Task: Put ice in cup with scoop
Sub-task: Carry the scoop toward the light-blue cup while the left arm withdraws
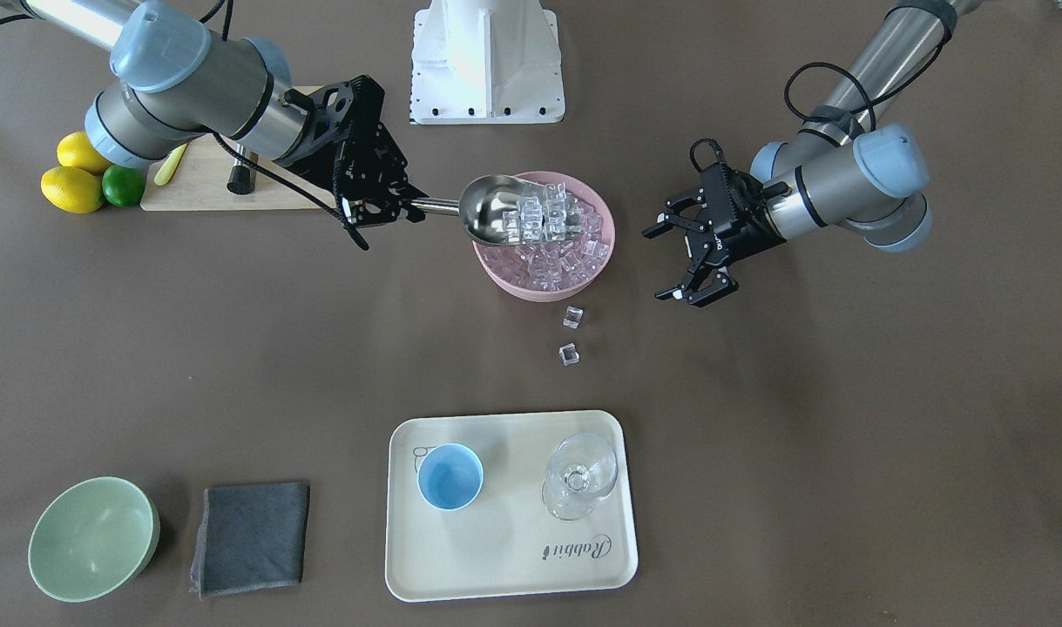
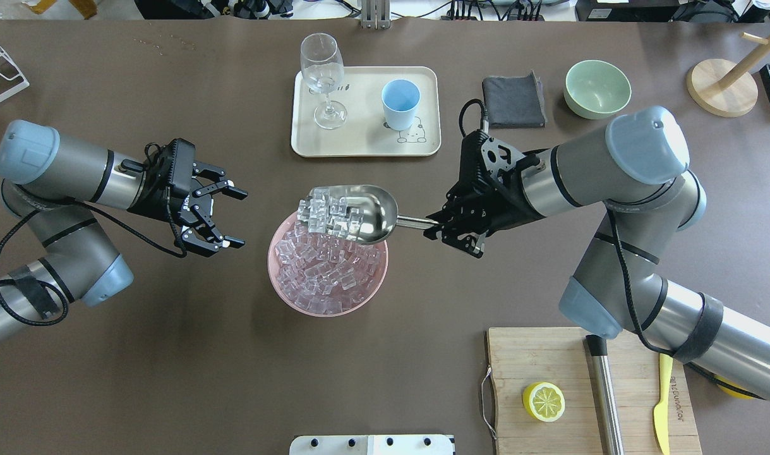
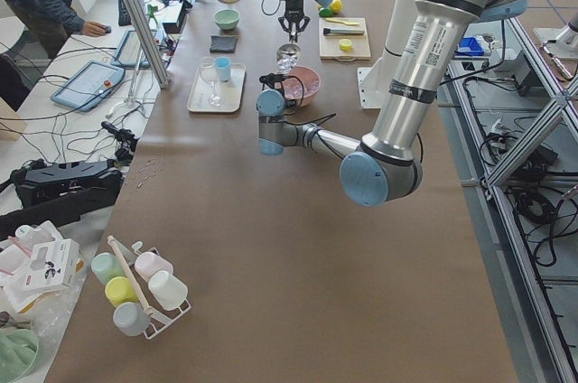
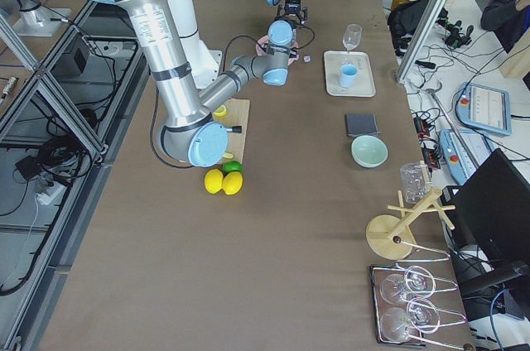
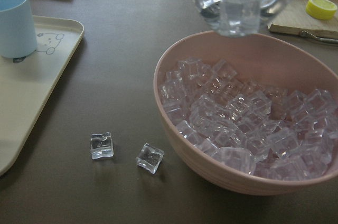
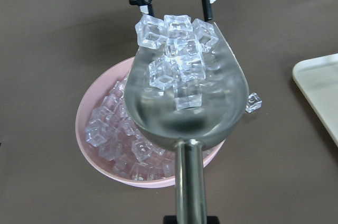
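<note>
Over the pink bowl (image 1: pixel 539 293): scoop (image 2: pixel 373 218), trough about level, heaped with ice (image 2: pixel 324 208); more ice fills the bowl.
Right gripper (image 2: pixel 431 225): clamped on the scoop's rod handle, beside the bowl.
Left gripper (image 2: pixel 237 218): fingers spread, holding nothing, at the bowl's opposite side.
Cup (image 2: pixel 400 104): upright on the tray (image 2: pixel 359 142), well beyond the bowl.
Loose cubes (image 1: pixel 573 317): two on the table between bowl and tray.

Arm tubes: brushed silver-grey cylinders on the left arm (image 2: pixel 75 167) and right arm (image 2: pixel 580 170).
Joint caps (image 2: pixel 647 142): rounded, pale blue-grey.
Grippers: left gripper (image 2: pixel 240 218) and right gripper (image 2: pixel 432 226) — black, skeletal linkage fingers, with pale tips on the left's.
Cables: thin and black, looping beside each wrist, bound by a black strap (image 2: pixel 697 328).
Base: white mount (image 1: pixel 487 61) — dark bolt holes along its edge.
</note>
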### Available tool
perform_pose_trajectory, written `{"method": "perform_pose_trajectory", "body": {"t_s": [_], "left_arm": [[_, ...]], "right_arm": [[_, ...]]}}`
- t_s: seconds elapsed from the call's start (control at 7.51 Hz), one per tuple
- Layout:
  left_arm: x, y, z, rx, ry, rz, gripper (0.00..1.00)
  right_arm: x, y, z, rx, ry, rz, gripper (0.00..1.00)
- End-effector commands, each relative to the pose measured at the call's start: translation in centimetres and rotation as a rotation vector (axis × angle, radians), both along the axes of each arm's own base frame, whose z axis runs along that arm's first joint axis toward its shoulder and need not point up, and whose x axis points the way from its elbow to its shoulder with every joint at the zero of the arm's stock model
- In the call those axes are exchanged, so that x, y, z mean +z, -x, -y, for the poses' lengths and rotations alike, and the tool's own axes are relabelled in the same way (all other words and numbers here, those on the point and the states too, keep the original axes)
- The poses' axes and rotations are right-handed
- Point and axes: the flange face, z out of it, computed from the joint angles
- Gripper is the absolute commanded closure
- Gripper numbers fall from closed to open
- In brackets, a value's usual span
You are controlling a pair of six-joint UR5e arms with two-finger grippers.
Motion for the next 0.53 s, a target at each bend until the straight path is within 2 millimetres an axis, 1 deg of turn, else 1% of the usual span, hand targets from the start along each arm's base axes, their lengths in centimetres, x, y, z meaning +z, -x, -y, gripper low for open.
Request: {"method": "perform_pose_trajectory", "body": {"t_s": [0.0, 0.13, 0.27, 0.4], "left_arm": [[0.1, 4.6, -2.8, -0.019, 0.072, 0.079, 0.02], [0.7, 6.0, -2.8, -0.034, 0.1, 0.108, 0.02], [0.6, 7.0, -2.5, -0.047, 0.149, 0.153, 0.02], [1.2, 7.7, -2.5, -0.057, 0.213, 0.215, 0.02]], "right_arm": [[0.3, -3.7, 3.2, 0.079, 0.072, 0.002, 1.0], [0.8, -4.7, 4.0, 0.103, 0.099, -0.003, 1.0], [0.7, -5.7, 4.7, 0.13, 0.105, 0.006, 1.0], [0.7, -6.5, 5.4, 0.155, 0.114, 0.01, 1.0]]}}
